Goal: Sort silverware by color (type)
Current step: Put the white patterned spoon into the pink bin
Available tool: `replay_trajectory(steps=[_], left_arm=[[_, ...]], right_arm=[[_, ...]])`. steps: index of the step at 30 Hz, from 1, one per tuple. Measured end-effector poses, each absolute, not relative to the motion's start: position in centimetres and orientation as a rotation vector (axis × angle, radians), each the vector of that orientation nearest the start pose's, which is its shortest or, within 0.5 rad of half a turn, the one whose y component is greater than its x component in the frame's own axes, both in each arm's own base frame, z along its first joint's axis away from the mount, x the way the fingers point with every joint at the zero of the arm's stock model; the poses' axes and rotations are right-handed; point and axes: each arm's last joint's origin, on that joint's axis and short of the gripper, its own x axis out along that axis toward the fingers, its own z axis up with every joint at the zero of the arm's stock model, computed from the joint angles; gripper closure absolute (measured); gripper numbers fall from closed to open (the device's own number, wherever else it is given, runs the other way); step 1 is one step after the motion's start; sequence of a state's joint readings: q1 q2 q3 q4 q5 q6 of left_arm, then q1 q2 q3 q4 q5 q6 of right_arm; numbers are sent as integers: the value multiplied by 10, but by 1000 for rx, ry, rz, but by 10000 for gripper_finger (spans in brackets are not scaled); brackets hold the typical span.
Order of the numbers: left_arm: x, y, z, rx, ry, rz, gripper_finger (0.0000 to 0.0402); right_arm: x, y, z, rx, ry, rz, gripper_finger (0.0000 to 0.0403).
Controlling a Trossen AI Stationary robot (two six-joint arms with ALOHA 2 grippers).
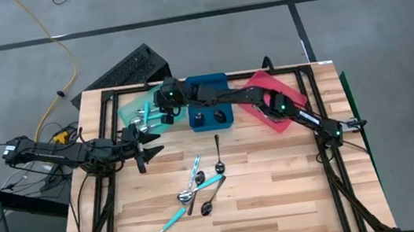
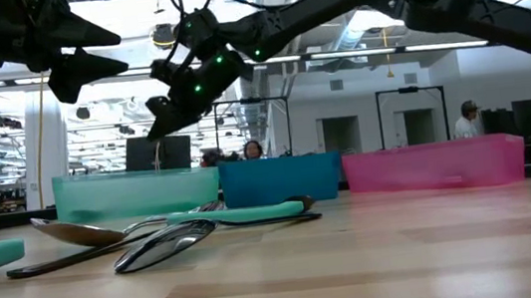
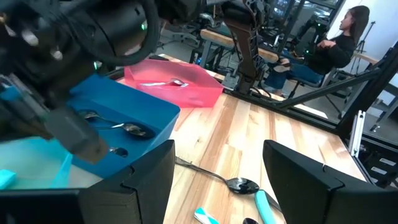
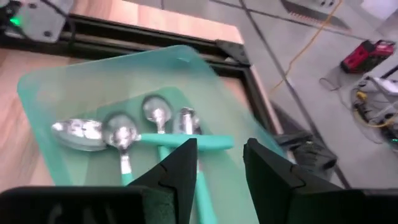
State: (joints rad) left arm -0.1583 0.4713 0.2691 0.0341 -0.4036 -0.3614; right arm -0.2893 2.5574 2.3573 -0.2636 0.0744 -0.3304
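Several teal-handled spoons [image 4: 155,124] lie in the teal tray [image 1: 132,109] at the far left. My right gripper [image 4: 221,168] hovers open above them, holding nothing; it also shows in the high view [image 1: 158,116]. Black spoons [image 3: 118,127] lie in the blue tray [image 1: 208,92], and a silver spoon [image 3: 168,83] lies in the red tray [image 1: 268,96]. More spoons [image 1: 196,188], teal-handled, black and silver, lie loose on the table's middle. My left gripper [image 1: 150,145] waits open at the left, above the table.
The three trays stand side by side along the far edge. One black spoon [image 1: 218,153] lies apart, just near of the blue tray. A teal-handled spoon [image 1: 165,226] lies toward the near left. People sit in the room beyond the table [image 3: 339,43].
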Motion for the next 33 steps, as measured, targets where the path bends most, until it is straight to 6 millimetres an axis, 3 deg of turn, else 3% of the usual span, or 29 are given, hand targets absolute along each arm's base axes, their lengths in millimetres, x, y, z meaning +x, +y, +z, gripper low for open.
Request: replay_trajectory(steps=[13,25,33], left_arm=[[130,-9,217,-328,113,272,173],[130,-9,215,-340,136,276,173],[130,-9,214,-349,138,276,173]], right_arm=[[531,-167,266,-375,574,-289,249],[485,-162,343,-458,613,-348,249],[436,-152,410,-454,574,-373,249]])
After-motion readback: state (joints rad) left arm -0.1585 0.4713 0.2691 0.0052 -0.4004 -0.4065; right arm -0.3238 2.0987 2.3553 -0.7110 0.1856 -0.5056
